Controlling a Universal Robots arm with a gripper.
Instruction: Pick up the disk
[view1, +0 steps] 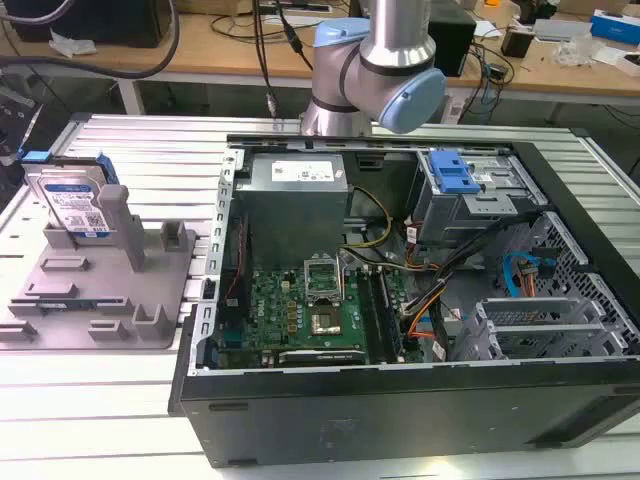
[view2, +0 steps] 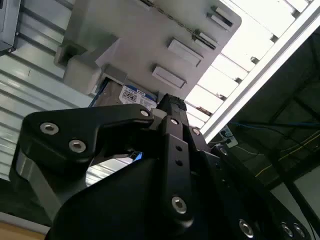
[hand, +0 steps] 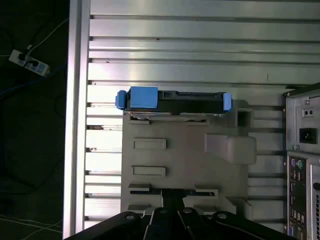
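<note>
While the disk (view1: 72, 205) stands on edge in a slot at one end of the grey holder (view1: 100, 315) (its label turned toward the holder's other slots), the holder lies near the table (view1: 150, 145) edge on the exterior view's left, beside the open case (view1: 400, 425). In the first wrist view the hand (hand: 172, 220) sits by the holder's opposite end, apart from the disk. How far open it is, I cannot tell.

Open air lies above the upright disk (view1: 66, 203); a grey holder post (view1: 119, 228) crowds its labelled face.

Disk (view1: 72, 203) silver-grey, blue-edged; holder (view1: 110, 310) plain grey.
</note>
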